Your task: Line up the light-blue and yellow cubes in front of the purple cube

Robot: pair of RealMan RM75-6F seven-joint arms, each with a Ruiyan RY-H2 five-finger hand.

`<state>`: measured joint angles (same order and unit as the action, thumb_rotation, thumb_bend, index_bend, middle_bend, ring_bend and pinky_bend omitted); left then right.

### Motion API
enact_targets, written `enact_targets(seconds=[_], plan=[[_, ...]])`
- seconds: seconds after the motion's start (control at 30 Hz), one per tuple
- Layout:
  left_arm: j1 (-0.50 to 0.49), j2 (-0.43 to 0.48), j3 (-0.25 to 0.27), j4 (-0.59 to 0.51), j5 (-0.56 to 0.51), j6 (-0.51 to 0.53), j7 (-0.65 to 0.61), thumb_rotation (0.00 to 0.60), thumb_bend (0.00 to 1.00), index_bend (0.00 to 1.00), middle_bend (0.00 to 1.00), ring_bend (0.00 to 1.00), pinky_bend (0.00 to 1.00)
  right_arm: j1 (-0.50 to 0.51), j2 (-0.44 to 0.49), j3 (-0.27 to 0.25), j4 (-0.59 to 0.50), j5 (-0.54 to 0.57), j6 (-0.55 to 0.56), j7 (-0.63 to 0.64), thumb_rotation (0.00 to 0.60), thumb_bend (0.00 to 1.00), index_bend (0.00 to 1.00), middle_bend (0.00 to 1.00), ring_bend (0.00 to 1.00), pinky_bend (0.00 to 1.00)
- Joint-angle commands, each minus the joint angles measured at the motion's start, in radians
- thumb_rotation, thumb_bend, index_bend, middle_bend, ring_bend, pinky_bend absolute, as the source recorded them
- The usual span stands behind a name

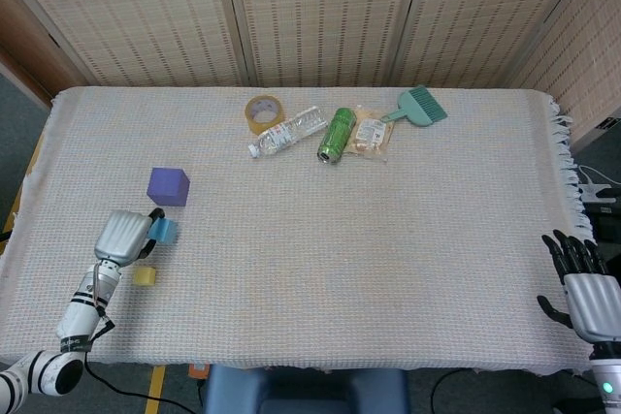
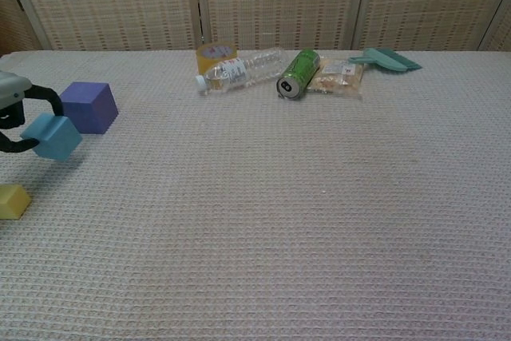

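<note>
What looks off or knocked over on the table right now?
Nothing damaged or spilled. The water bottle and green can lie on their sides at the far edge, beside the tape roll, snack packet and brush. The left hand holds the light-blue cube tilted.

1. Back wall point(image 1: 320, 12) is all woven, reed-looking panels in tan, split by pale vertical strips; it fills the top of both views.
2. The table point(image 1: 388, 239) wears a whitish waffle-weave cloth, with a fringe at the right edge.
3. Grey floor point(image 1: 17, 113) peeks out at the left.
4. Light is soft and even, no harsh shadows.
</note>
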<state>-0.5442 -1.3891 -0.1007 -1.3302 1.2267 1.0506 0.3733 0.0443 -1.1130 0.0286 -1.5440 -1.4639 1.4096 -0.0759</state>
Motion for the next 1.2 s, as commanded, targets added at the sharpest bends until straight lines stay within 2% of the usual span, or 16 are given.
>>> enact_targets(seconds=[0.03, 0.23, 0.57, 0.83, 1.2], plan=[[0.010, 0.017, -0.011, 0.006, -0.042, -0.014, 0.000, 0.600, 0.37, 0.48, 1.00, 1.00, 1.00, 0.000, -0.001, 0.001, -0.003, 0.001, 0.003, -0.005, 0.600, 0.00, 0.00, 0.00, 0.00, 0.00], [-0.009, 0.009, -0.030, 0.017, -0.079, -0.059, -0.021, 0.600, 0.37, 0.48, 1.00, 1.00, 1.00, 0.003, -0.004, -0.001, -0.009, 0.000, 0.001, -0.016, 0.600, 0.00, 0.00, 0.00, 0.00, 0.00], [-0.071, -0.036, -0.072, 0.006, -0.170, -0.101, 0.055, 0.600, 0.37, 0.48, 1.00, 1.00, 1.00, 0.012, -0.003, 0.001, 0.000, 0.017, -0.023, -0.012, 0.600, 0.00, 0.00, 0.00, 0.00, 0.00], [-0.107, -0.054, -0.072, 0.026, -0.236, -0.147, 0.098, 0.600, 0.37, 0.48, 1.00, 1.00, 1.00, 0.010, 0.003, 0.005, -0.001, 0.023, -0.018, 0.004, 0.600, 0.00, 0.00, 0.00, 0.00, 0.00], [-0.123, -0.059, -0.065, 0.024, -0.293, -0.130, 0.154, 0.600, 0.37, 0.49, 1.00, 1.00, 1.00, 0.005, 0.012, 0.002, -0.005, 0.022, -0.010, 0.009, 0.600, 0.00, 0.00, 0.00, 0.00, 0.00]])
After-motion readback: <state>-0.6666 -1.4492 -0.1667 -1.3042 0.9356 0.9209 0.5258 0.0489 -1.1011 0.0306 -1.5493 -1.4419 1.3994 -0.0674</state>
